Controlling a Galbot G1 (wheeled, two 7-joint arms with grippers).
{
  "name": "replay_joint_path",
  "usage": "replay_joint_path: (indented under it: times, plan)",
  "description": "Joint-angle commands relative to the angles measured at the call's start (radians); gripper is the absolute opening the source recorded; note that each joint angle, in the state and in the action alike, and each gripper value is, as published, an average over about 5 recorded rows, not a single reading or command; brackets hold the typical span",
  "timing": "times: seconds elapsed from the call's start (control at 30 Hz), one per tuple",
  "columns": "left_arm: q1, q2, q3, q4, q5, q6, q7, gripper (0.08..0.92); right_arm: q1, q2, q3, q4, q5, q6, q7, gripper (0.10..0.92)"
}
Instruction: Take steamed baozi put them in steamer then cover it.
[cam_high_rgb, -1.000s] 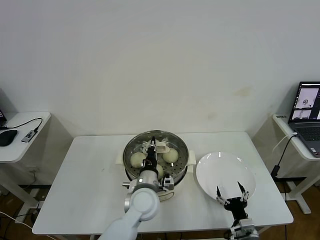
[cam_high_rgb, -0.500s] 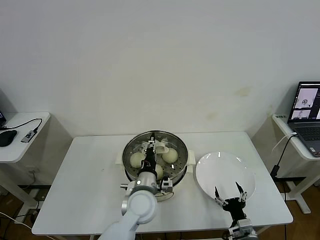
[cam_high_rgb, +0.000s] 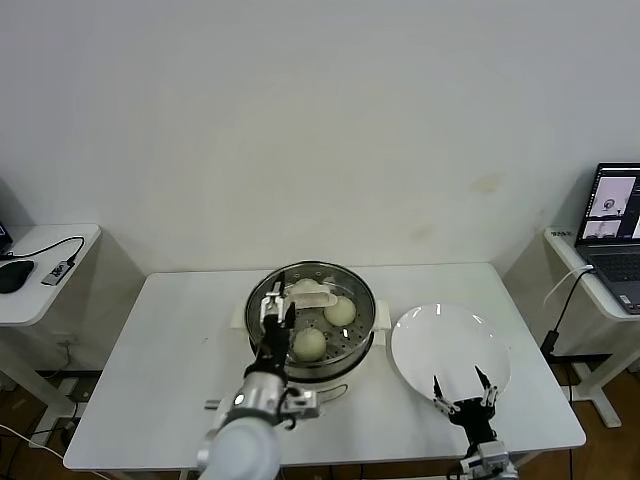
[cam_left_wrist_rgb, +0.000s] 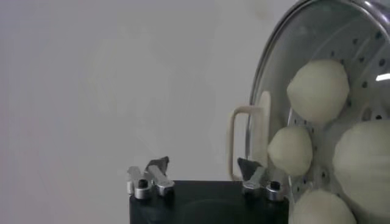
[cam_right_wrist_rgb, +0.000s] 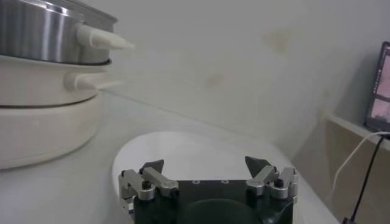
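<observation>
Left gripper (cam_high_rgb: 277, 307) gapes empty over covered steamer (cam_high_rgb: 312, 318); right gripper (cam_high_rgb: 464, 385) gapes above plate (cam_high_rgb: 450, 345)

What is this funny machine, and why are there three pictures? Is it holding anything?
It is a robot with two arms. One picture comes from a camera on its head, the other two from cameras on its wrists. On the white table stands a shiny steamer with round buns inside under a glass lid, beside a white plate with nothing on it. The left hand is open over the steamer's edge, holding nothing. The right hand, open too, waits by the plate.
</observation>
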Motion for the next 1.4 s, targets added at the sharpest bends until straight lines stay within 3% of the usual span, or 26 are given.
replay_joint_path:
  times: [0.03, 0.13, 0.23, 0.37, 0.53, 0.77, 1.4]
  plan:
    - [0.423, 0.048, -0.313, -0.211, -0.702, -0.197, -0.331, 0.822, -0.010, -0.020, -0.015, 0.020, 0.089, 0.059, 0.033, 0.823]
    - [0.491, -0.005, -0.470, -0.115, -1.067, -0.459, -0.437, 0.823, -0.034, -0.054, -0.033, 0.053, 0.141, 0.066, 0.038, 0.823]
    - [0.581, -0.035, -0.557, -0.075, -1.282, -0.602, -0.438, 0.823, -0.073, -0.108, -0.055, 0.083, 0.194, 0.071, 0.040, 0.823]
    - [0.674, -0.029, -0.571, -0.073, -1.516, -0.591, -0.429, 0.823, -0.143, -0.187, -0.073, 0.114, 0.316, 0.066, 0.040, 0.823]
    - [0.708, -0.021, -0.556, -0.040, -1.732, -0.552, -0.418, 0.823, -0.248, -0.224, -0.076, 0.165, 0.402, 0.014, -0.007, 0.823]
    - [0.699, -0.048, -0.531, 0.041, -1.689, -0.624, -0.415, 0.823, -0.295, -0.208, -0.085, 0.206, 0.417, -0.011, -0.015, 0.823]
    - [0.699, -0.048, -0.518, 0.054, -1.621, -0.631, -0.401, 0.823, -0.306, -0.202, -0.105, 0.213, 0.383, 0.000, -0.006, 0.823]
